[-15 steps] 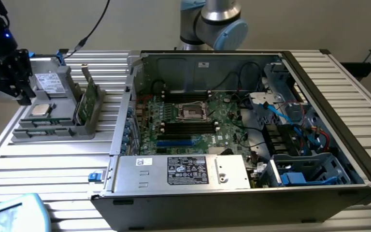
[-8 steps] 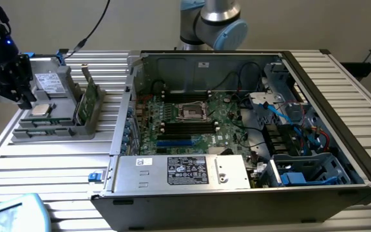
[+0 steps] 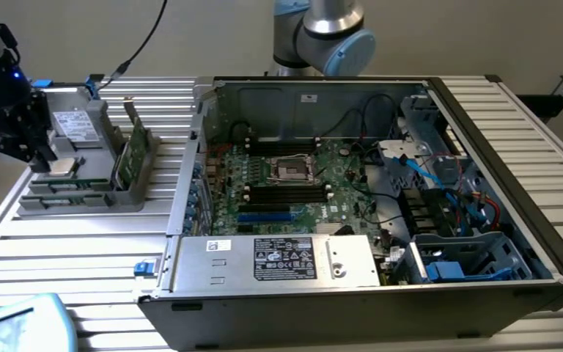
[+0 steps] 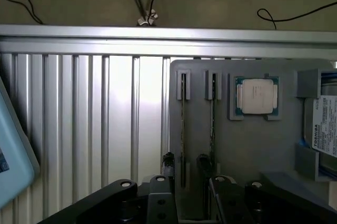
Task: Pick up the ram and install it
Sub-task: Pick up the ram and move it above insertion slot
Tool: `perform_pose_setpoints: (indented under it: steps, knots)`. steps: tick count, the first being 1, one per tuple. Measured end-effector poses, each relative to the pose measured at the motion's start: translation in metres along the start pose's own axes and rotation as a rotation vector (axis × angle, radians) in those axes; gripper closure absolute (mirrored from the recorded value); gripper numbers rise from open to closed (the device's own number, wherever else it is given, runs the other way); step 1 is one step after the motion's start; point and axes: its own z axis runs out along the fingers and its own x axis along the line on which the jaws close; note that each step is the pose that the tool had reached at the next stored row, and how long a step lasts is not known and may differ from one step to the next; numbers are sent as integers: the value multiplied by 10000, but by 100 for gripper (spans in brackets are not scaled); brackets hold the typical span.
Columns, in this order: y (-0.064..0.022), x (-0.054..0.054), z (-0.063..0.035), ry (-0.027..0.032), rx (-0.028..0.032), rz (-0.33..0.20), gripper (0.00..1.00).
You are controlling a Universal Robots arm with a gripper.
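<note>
Two ram sticks stand on edge in slots of a grey holder (image 3: 86, 192) on the slatted table. In the exterior view they are thin green boards (image 3: 135, 150). From the wrist they show edge-on as two dark lines, one ram stick (image 4: 182, 129) beside the other (image 4: 212, 129). My gripper (image 3: 29, 150) hangs over the holder's end on the exterior view's left, apart from the sticks. It is open and holds nothing. Its black fingers (image 4: 158, 195) stand apart in the wrist view, around the gripper's midpoint (image 4: 185, 182).
A silver processor chip (image 4: 257, 97) and a hard drive (image 4: 326, 129) also lie in the holder. An open computer case (image 3: 497, 220) holding the motherboard (image 3: 292, 183) sits on the exterior view's right. A light blue object (image 3: 12, 323) is at the table's near corner.
</note>
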Motion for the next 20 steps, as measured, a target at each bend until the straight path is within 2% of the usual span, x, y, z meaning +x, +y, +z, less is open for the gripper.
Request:
perform_pose_setpoints:
  steps: [5,11,20]
  knots:
    - [-11,-1,89,0,-2,3,69]
    - [-72,-1,198,0,-1,2,69]
    - [-81,-1,360,0,-2,0,69]
